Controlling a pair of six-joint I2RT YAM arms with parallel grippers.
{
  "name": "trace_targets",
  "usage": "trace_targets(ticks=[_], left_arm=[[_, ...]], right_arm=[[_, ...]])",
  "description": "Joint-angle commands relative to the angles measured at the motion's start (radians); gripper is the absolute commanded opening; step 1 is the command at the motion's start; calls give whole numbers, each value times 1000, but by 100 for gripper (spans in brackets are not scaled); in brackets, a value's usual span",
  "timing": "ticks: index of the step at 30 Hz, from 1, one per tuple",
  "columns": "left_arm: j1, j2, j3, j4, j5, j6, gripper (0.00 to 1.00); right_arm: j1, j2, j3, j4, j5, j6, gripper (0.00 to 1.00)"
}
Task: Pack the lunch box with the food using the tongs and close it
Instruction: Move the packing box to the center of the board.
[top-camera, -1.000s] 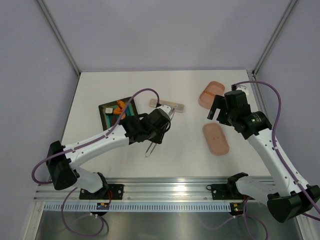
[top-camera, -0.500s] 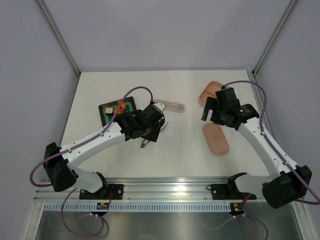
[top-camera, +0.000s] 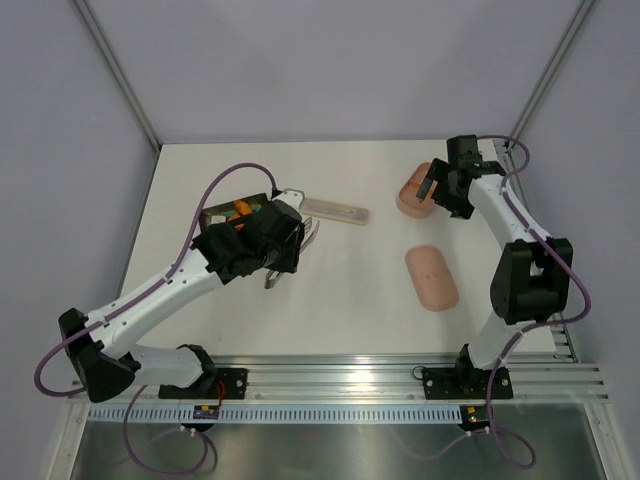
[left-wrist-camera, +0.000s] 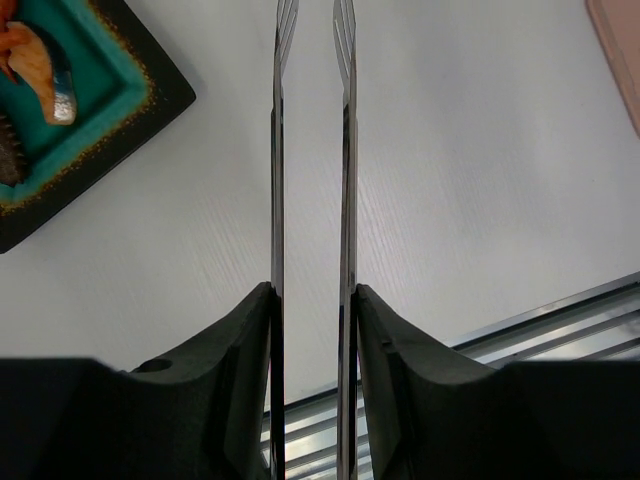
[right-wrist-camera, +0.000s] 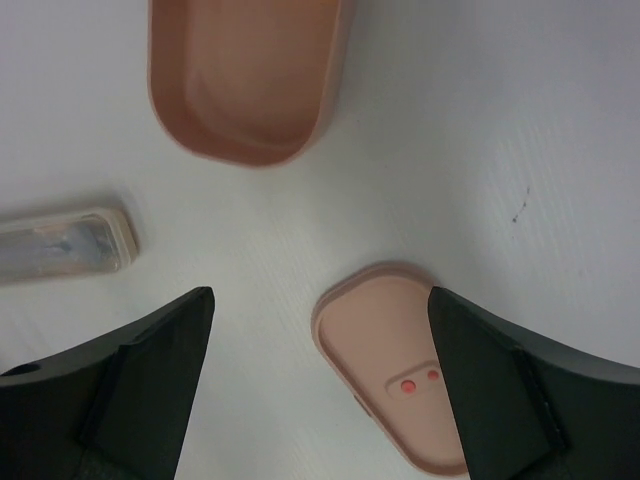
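Since a second ago the left gripper (left-wrist-camera: 310, 300) has carried the tongs (left-wrist-camera: 345, 150) toward the tray (left-wrist-camera: 150, 95) at 10 o'clock, and the right gripper (right-wrist-camera: 320, 330) has swung out to the lunch box (right-wrist-camera: 250, 150) at 2 o'clock. The left jaws clamp the slim steel tongs; the right jaws gape empty. Nothing looks packed yet: the smooth oval plastic box is bare, its spotted lid (right-wrist-camera: 400, 370) lies apart at 4 o'clock, and the glossy orange food (left-wrist-camera: 40, 65) sits on the teal mat.

Salmon-pink lunch box (right-wrist-camera: 250, 70) at far right; its matching lid (right-wrist-camera: 395, 350) carries two red-pink dots. Silvery tongs (left-wrist-camera: 277, 200). Orange and dark food (left-wrist-camera: 40, 65) on a black tray (left-wrist-camera: 160, 95) with a gold-speckled border around a teal mat (left-wrist-camera: 95, 95). White tabletop (left-wrist-camera: 480, 180).
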Motion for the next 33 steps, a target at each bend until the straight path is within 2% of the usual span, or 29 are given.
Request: trace_targets(ticks=[1, 11, 20, 33], left_arm=[[9, -54, 44, -2, -53, -18, 39], [10, -118, 21, -11, -66, -49, 39], [61, -119, 61, -49, -86, -28, 40], [139, -89, 142, -69, -66, 40, 40]], right_arm=[[-19, 133, 136, 28, -40, -10, 95], [-32, 411, 360, -30, -24, 23, 94], [-10, 422, 250, 13, -81, 1, 94], [166, 287, 23, 56, -54, -2, 94]])
